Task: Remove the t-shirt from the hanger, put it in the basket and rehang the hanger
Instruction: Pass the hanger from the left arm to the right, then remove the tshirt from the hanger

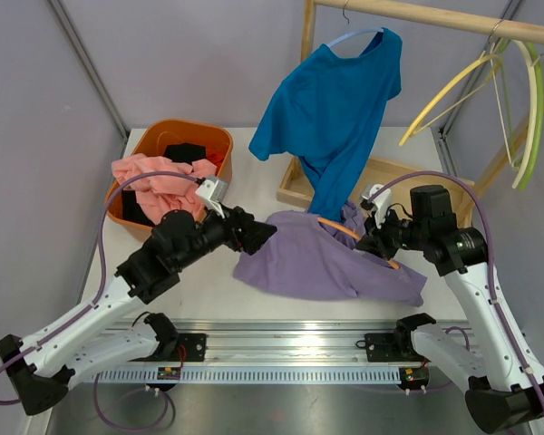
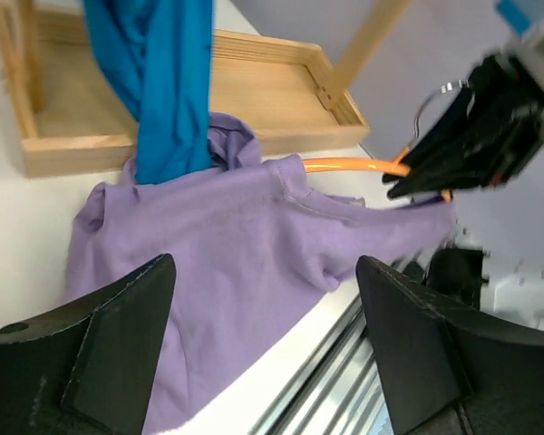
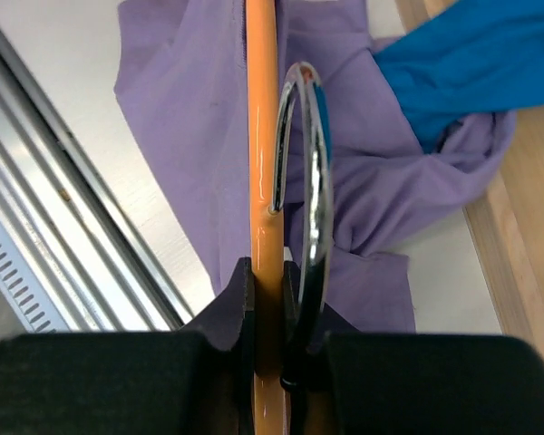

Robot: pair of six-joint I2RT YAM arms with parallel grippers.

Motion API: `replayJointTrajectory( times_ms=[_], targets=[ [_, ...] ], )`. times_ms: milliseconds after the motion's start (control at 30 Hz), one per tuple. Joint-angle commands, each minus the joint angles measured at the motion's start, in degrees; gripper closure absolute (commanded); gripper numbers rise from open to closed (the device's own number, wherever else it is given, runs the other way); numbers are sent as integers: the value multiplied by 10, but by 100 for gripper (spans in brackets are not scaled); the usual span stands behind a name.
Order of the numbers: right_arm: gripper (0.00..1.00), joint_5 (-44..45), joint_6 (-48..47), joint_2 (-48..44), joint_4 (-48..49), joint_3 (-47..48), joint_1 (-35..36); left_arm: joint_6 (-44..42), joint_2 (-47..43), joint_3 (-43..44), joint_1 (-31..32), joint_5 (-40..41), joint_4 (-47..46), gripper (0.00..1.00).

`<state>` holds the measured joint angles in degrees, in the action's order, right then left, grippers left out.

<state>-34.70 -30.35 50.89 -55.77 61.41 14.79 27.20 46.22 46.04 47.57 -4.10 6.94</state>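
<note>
A purple t-shirt [image 1: 322,258] hangs above the white table, still on an orange hanger [image 1: 344,231] whose arm runs into its collar. My right gripper [image 1: 378,243] is shut on the hanger [image 3: 263,136] beside its metal hook [image 3: 310,154], with the shirt [image 3: 199,91] beyond. My left gripper [image 1: 258,237] is open and empty at the shirt's left edge; its view shows the shirt [image 2: 227,245], the hanger [image 2: 354,166] and the right gripper [image 2: 476,127].
A blue t-shirt [image 1: 340,109] hangs from a wooden rail [image 1: 435,18] down to the purple shirt. A wooden tray [image 1: 381,177] lies behind. An orange bin [image 1: 140,145] of clothes stands at left. Yellow-green hangers [image 1: 508,91] hang at right.
</note>
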Motion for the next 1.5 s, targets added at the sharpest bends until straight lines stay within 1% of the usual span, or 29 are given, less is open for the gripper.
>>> replayJointTrajectory(
  times_ms=[0, 100, 133, 167, 233, 333, 400, 467, 533, 667, 767, 800, 900, 933, 1000, 1033, 1067, 1133, 1167, 1200, 1267, 1367, 1433, 1467],
  targets=[
    [100, 88, 56, -18, 72, -9, -5, 109, 30, 29, 3, 89, 34, 16],
    [100, 84, 67, -24, 86, -23, -7, 166, 103, 45, 31, 100, 10, 16],
    [100, 84, 68, -26, 88, -26, -5, 186, 120, 49, 53, 107, -16, 16],
    [100, 83, 68, -26, 88, -27, -7, 195, 158, 59, 66, 116, -30, 16],
    [100, 77, 67, -33, 87, -32, -7, 207, 199, 75, 90, 139, -66, 17],
    [100, 68, 70, -44, 91, -43, -9, 220, 272, 123, 133, 164, -67, 17],
    [100, 63, 70, -50, 93, -47, -12, 225, 310, 149, 144, 196, -67, 17],
    [100, 50, 68, -58, 92, -52, -15, 241, 331, 156, 149, 212, -87, 19],
    [100, 43, 68, -66, 92, -56, -20, 253, 357, 165, 150, 223, -88, 21],
    [100, 27, 71, -76, 94, -61, -27, 279, 394, 185, 150, 250, -82, 25],
    [100, 16, 72, -83, 92, -61, -31, 291, 418, 193, 148, 276, -83, 31],
    [100, 16, 72, -86, 91, -62, -33, 292, 422, 193, 149, 282, -83, 37],
    [100, 13, 71, -90, 88, -66, -35, 285, 434, 205, 149, 298, -81, 44],
    [100, 13, 71, -91, 87, -67, -36, 285, 436, 208, 147, 299, -76, 56],
    [100, 20, 64, -91, 83, -67, -36, 280, 438, 209, 145, 298, -76, 64],
    [100, 25, 61, -90, 82, -67, -36, 280, 437, 210, 145, 297, -71, 71],
    [100, 33, 53, -88, 80, -67, -36, 278, 434, 207, 144, 294, -71, 76],
    [100, 38, 44, -81, 73, -63, -36, 272, 422, 201, 144, 293, -71, 78],
    [100, 37, 36, -76, 71, -61, -36, 269, 416, 197, 144, 291, -71, 84],
    [100, 35, 33, -70, 65, -58, -36, 267, 406, 188, 143, 289, -73, 87],
    [100, 31, 25, -63, 61, -52, -36, 255, 395, 182, 141, 279, -78, 91],
    [100, 31, 16, -53, 51, -44, -36, 242, 375, 165, 135, 242, -91, 92],
    [100, 30, 12, -43, 47, -41, -37, 235, 356, 148, 131, 225, -108, 86],
    [100, 29, 10, -41, 47, -41, -36, 234, 351, 145, 130, 207, -111, 80]
  ],
)
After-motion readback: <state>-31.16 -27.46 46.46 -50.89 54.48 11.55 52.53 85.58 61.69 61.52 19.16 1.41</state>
